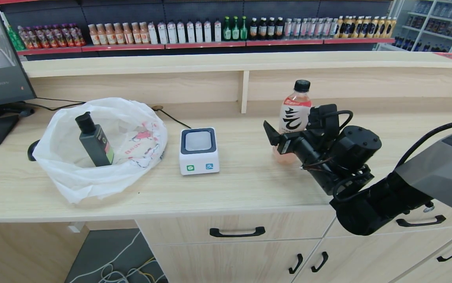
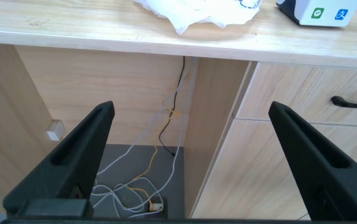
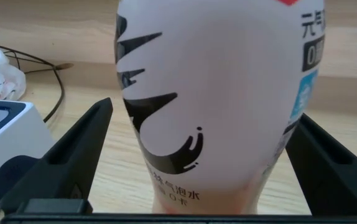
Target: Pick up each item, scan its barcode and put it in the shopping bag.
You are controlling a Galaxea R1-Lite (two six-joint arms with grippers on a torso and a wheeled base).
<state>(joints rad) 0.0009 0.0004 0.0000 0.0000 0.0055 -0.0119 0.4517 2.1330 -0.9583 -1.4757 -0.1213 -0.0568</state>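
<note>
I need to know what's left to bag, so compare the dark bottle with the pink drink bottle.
The dark bottle sits in the shopping bag; the pink drink bottle stands on the counter. The dark bottle leans; the pink drink bottle is upright. The open right gripper flanks the pink drink bottle, not the dark bottle. Both have black tops.

The head camera looks down over the counter (image 1: 249, 188), the right wrist camera sits close behind the right gripper (image 3: 203, 115) with the bottle (image 3: 216, 93) between its fingers, and the left wrist camera, slightly higher than the counter, sees the scanner (image 2: 318, 11) and shopping bag (image 2: 197, 12) beyond the left gripper (image 2: 191, 109), as the head view does.
</note>
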